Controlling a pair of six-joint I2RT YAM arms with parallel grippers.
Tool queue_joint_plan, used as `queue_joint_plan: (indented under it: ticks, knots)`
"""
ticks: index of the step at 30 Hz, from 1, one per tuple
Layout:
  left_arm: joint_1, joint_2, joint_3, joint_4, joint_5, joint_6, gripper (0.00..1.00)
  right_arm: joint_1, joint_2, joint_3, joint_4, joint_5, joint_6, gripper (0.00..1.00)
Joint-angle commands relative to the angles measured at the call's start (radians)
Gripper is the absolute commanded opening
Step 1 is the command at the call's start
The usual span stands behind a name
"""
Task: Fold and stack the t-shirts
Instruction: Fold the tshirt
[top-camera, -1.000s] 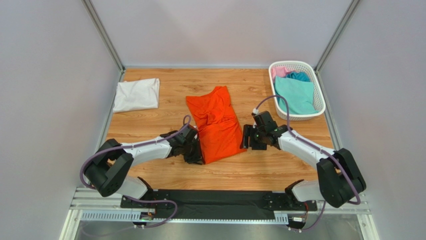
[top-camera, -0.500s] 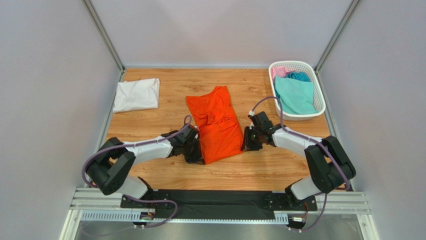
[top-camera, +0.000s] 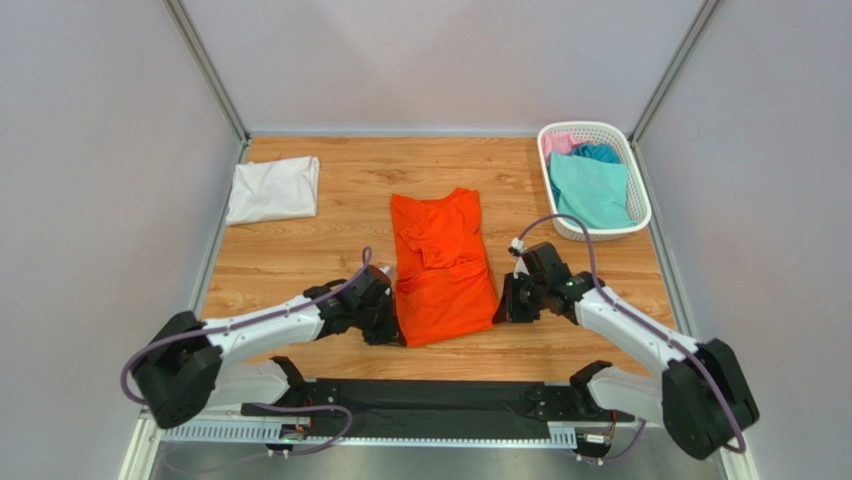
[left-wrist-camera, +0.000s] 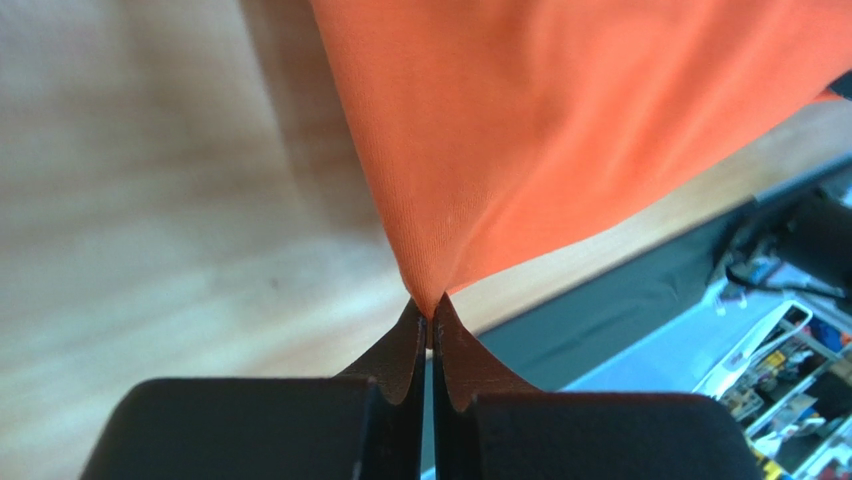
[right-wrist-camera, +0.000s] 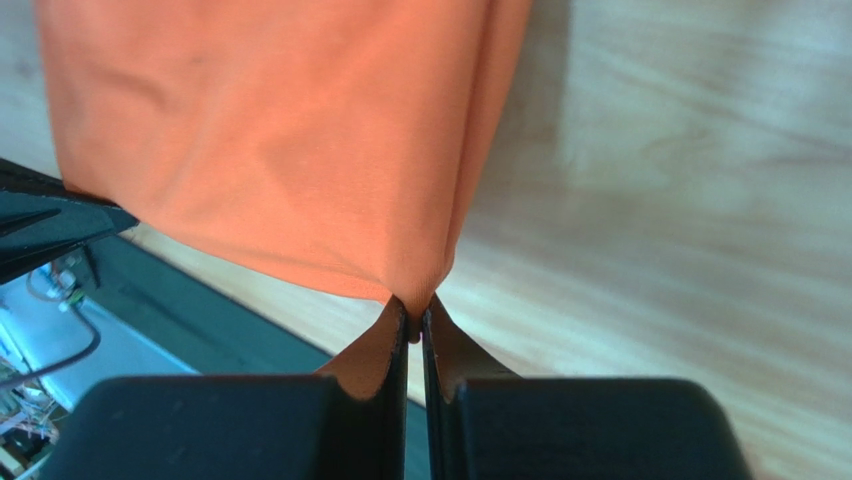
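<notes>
An orange shirt (top-camera: 440, 268) lies near the middle of the wooden desk (top-camera: 330, 245). It is partly folded into a long strip running from the far side toward the arms. A looser, creased layer sits across its far half, and the near half looks smoother.

Both near corners are held. The left tool (left-wrist-camera: 428, 305) is closed on the near left corner. In the left wrist view its two black tips meet with a point of orange cloth pinched between them, and the fabric fans out from there. The right tool (right-wrist-camera: 413, 308) is clamped on the near right corner in the same way, with the cloth gathered into a small peak at its tips. Beside each pinch the cloth casts a shadow on the wood.

From above, the two arms reach in low from either side with the shirt between them.

A folded white shirt (top-camera: 272, 188) lies at the far left corner of the desk, well apart from the orange one. At the far right corner stands a white lattice basket (top-camera: 641, 203). It holds a teal shirt (top-camera: 590, 190), with a pink shirt (top-camera: 560, 143) and a blue shirt (top-camera: 598, 153) bunched at its far end.
</notes>
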Motion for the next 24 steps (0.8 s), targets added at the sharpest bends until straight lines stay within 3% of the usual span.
queue_joint_plan:
  ticks: [1,6,10,17,24]
  knots:
    - [-0.058,-0.155,0.001,-0.126,-0.045,-0.051,0.00,0.013,-0.152,-0.003,-0.180,-0.034,0.001,0.05]
    - [-0.090,-0.380,0.048,-0.242,-0.055,-0.053,0.00,0.016,-0.360,0.057,-0.342,-0.114,0.016,0.06]
    - [-0.092,-0.438,0.119,-0.314,-0.110,-0.008,0.00,0.015,-0.432,0.135,-0.408,-0.152,0.016,0.06]
    - [-0.078,-0.344,0.312,-0.374,-0.213,0.078,0.00,0.013,-0.373,0.241,-0.413,-0.109,-0.006,0.06]
    - [0.063,-0.215,0.393,-0.313,-0.122,0.171,0.00,-0.025,-0.279,0.321,-0.356,-0.065,-0.006,0.05]
